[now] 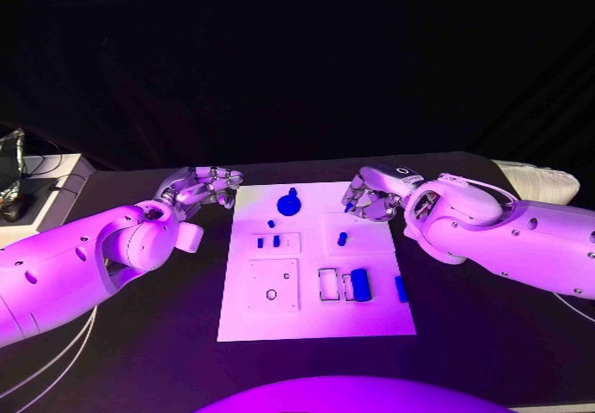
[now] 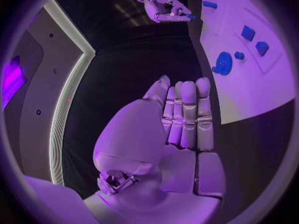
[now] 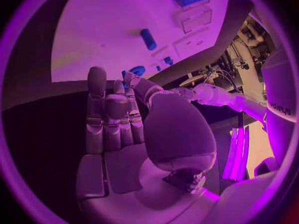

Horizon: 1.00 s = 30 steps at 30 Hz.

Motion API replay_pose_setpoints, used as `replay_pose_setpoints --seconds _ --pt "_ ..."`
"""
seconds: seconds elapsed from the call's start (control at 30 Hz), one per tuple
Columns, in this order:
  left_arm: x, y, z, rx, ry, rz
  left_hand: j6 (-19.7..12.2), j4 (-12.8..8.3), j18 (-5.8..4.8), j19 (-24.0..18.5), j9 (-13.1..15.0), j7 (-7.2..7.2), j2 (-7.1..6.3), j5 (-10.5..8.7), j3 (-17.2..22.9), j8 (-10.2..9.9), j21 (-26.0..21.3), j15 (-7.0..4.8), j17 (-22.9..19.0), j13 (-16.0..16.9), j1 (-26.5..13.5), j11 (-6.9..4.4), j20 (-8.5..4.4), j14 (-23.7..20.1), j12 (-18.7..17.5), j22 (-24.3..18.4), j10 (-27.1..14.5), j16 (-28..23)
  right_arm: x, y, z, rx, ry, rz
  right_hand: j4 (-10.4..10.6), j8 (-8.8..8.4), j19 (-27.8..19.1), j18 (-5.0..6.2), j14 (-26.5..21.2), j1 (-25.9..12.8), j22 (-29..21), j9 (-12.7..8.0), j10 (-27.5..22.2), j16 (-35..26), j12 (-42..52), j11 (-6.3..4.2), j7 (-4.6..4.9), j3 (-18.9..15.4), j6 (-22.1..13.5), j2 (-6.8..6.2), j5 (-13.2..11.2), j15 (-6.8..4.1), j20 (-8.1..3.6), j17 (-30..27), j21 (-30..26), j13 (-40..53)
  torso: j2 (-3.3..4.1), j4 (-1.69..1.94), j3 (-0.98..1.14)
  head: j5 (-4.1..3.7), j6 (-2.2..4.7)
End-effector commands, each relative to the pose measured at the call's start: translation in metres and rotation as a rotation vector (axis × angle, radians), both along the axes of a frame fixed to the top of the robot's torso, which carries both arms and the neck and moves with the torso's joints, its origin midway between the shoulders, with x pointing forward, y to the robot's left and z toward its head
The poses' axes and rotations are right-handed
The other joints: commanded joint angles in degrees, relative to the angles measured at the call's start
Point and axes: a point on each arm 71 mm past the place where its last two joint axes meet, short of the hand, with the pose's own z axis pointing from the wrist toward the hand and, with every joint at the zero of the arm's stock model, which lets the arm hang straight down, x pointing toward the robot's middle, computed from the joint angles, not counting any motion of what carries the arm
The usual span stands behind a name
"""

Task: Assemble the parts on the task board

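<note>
Head view shows the black table (image 1: 149,344) with both white arms reaching in over it, the left arm (image 1: 75,267) from one side and the right arm (image 1: 508,232) from the other. Between them lies the white task board (image 1: 316,323), a long plate running away from the robot.

The left hand (image 1: 205,187) hovers just beside the board's far left corner, over the dark tabletop. In the left wrist view its fingers (image 2: 187,117) lie straight and close together, with nothing in them. The right hand (image 1: 372,196) hangs over the board's far right corner. In the right wrist view its fingers (image 3: 115,122) are stretched out, the thumb crossing in front; a bit of blue shows at the fingertips there and in the left wrist view, where the hand grips a small piece.

On the board, a round blue disc (image 1: 289,205) sits near the far edge. A blue block (image 1: 359,284) stands in the near right part, beside a rectangular slot (image 1: 328,284). A narrow blue bar (image 1: 401,289) lies at the right edge. A short blue peg (image 1: 341,238) stands near the middle right, and two small blue pieces (image 1: 268,243) sit left of centre, with a tiny blue stud (image 1: 271,224) just beyond them.
</note>
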Motion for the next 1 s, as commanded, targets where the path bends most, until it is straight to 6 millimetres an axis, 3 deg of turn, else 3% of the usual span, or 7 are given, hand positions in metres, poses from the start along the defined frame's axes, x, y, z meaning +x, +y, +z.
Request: replay_pose_setpoints --seconds 0.03,0.13,0.3,0.47,0.57,0.8,1.0 --pt "0.0 -0.004 0.0 -0.009 -0.003 -0.013 -0.48 -0.19 0.71 0.43 -0.07 -0.06 0.13 0.15 -0.14 0.1 -0.3 0.05 0.1 -0.06 0.14 0.0 0.13 0.39 -0.12 0.09 -0.23 -0.24 -0.009 0.017 -0.002 0.025 0.018 0.054 0.03 0.21 0.49 1.49 -0.04 0.73 0.75 0.08 0.17 0.24 0.38 -0.05 0.1 0.04 0.03 0.95 -0.07 -0.33 -0.07 0.1 -0.55 0.07 -0.07 0.03 -0.01 0.96 -0.14" --pt "0.001 -0.007 0.0 -0.01 -0.004 -0.013 -0.5 -0.21 0.71 0.43 -0.07 -0.06 0.11 0.15 -0.16 0.11 -0.33 0.05 0.11 -0.08 0.14 0.0 0.13 0.37 -0.12 0.11 -0.24 -0.25 -0.018 0.034 -0.005 0.022 0.008 0.098 0.03 0.21 0.49 1.49 -0.04 0.73 0.75 0.08 0.17 0.24 0.38 -0.05 0.1 0.04 0.03 0.95 -0.07 -0.33 -0.07 0.1 -0.55 0.07 -0.12 0.04 -0.04 1.94 -0.38" --pt "0.003 -0.011 -0.001 -0.012 -0.006 -0.009 -0.57 -0.23 0.69 0.4 -0.06 -0.07 0.13 0.16 -0.22 0.19 -0.56 0.08 0.19 -0.46 0.12 0.03 0.16 0.31 -0.34 0.29 -0.22 -0.33 -0.034 0.064 -0.018 0.008 -0.009 0.175 -0.16 0.2 1.07 1.53 -0.03 0.67 2.74 0.05 0.14 0.22 0.37 -0.06 0.09 0.08 0.03 0.94 -0.11 -0.3 -0.05 0.0 -2.2 0.06 -0.22 0.12 -0.08 4.89 -1.21" --pt "0.004 -0.015 -0.002 -0.011 -0.007 -0.002 -0.57 -0.23 0.69 0.4 -0.06 -0.07 0.13 0.16 -0.22 0.2 -0.56 0.08 0.2 -0.47 0.12 0.04 0.16 0.31 -0.34 0.29 -0.21 -0.33 -0.048 0.086 -0.027 -0.002 -0.017 0.232 -0.16 0.2 1.07 1.53 -0.03 0.67 2.74 0.05 0.14 0.22 0.37 -0.06 0.09 0.08 0.03 0.94 -0.11 -0.3 -0.05 0.0 -2.2 0.06 -0.27 0.07 -0.1 6.55 -1.69" --pt "0.005 -0.017 -0.002 -0.01 -0.007 0.001 -0.57 -0.23 0.69 0.4 -0.06 -0.07 0.13 0.16 -0.22 0.2 -0.56 0.08 0.2 -0.47 0.12 0.04 0.16 0.31 -0.34 0.29 -0.21 -0.33 -0.053 0.096 -0.033 -0.011 -0.013 0.257 -0.4 0.22 1.95 1.49 -0.07 0.57 5.73 -0.02 0.18 0.29 0.36 -0.06 0.08 0.08 0.08 0.99 -0.12 -0.32 -0.07 -0.08 -4.77 0.06 -0.31 0.0 -0.17 7.2 -1.91" --pt "0.006 -0.021 -0.003 -0.01 -0.007 0.001 -0.56 -0.26 0.69 0.45 -0.05 -0.11 0.09 0.18 -0.25 0.27 -0.65 0.07 0.24 -0.64 0.14 0.01 0.16 0.32 -0.39 0.41 -0.13 -0.35 -0.061 0.109 -0.047 -0.035 0.001 0.283 -0.45 0.19 2.19 1.53 -0.03 0.56 6.44 -0.03 0.12 0.27 0.37 -0.05 0.1 0.11 0.06 0.98 -0.08 -0.28 -0.04 -0.13 -5.5 0.06 -0.3 0.03 -0.26 8.06 -2.47" --pt "0.006 -0.024 -0.003 -0.011 -0.007 -0.005 -0.56 -0.26 0.69 0.45 -0.05 -0.11 0.09 0.18 -0.25 0.27 -0.65 0.07 0.24 -0.64 0.14 0.01 0.16 0.32 -0.39 0.41 -0.13 -0.35 -0.062 0.117 -0.059 -0.065 -0.006 0.278 -0.45 0.19 2.19 1.53 -0.03 0.56 6.44 -0.03 0.12 0.27 0.37 -0.05 0.1 0.11 0.06 0.98 -0.08 -0.28 -0.04 -0.13 -5.5 0.06 -0.17 0.18 -0.19 8.8 -3.06"
